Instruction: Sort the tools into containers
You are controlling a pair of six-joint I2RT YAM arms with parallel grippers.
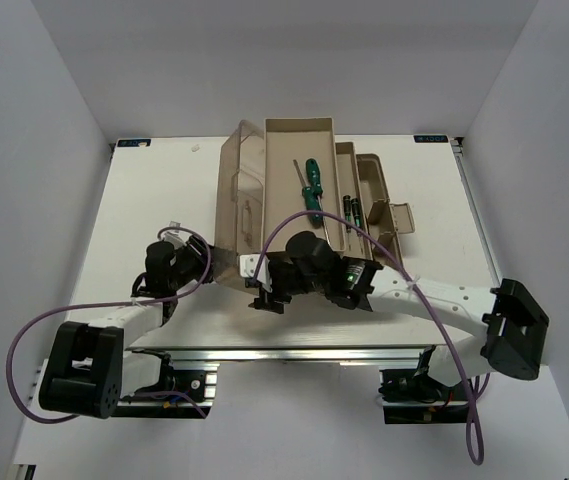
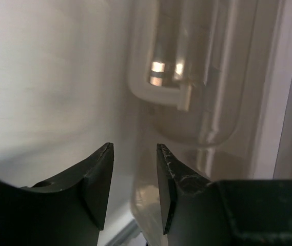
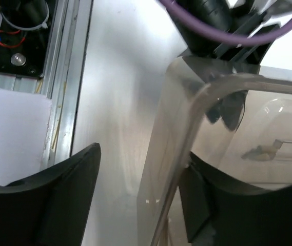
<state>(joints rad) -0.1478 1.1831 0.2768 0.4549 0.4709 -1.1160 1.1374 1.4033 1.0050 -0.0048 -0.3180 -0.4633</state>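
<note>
The toolbox's beige main tray (image 1: 299, 135) stands at the table's middle back. Its smoky brown lid (image 1: 239, 190) is swung open to the left. A green-handled screwdriver (image 1: 311, 188) lies in the main tray. A smaller dark-and-green screwdriver (image 1: 355, 212) lies in a narrow side tray (image 1: 372, 175) to the right. My left gripper (image 1: 222, 262) is open at the lid's near left corner, with the lid's edge (image 2: 140, 195) between its fingers (image 2: 133, 146). My right gripper (image 1: 264, 290) is wide open (image 3: 141, 154) at the lid's near rim (image 3: 197, 107), which runs beside its right finger.
An aluminium rail (image 1: 264, 355) runs along the table's near edge and also shows in the right wrist view (image 3: 63, 77). A purple cable (image 1: 294, 222) arcs over the toolbox's near end. White walls close in the table on three sides.
</note>
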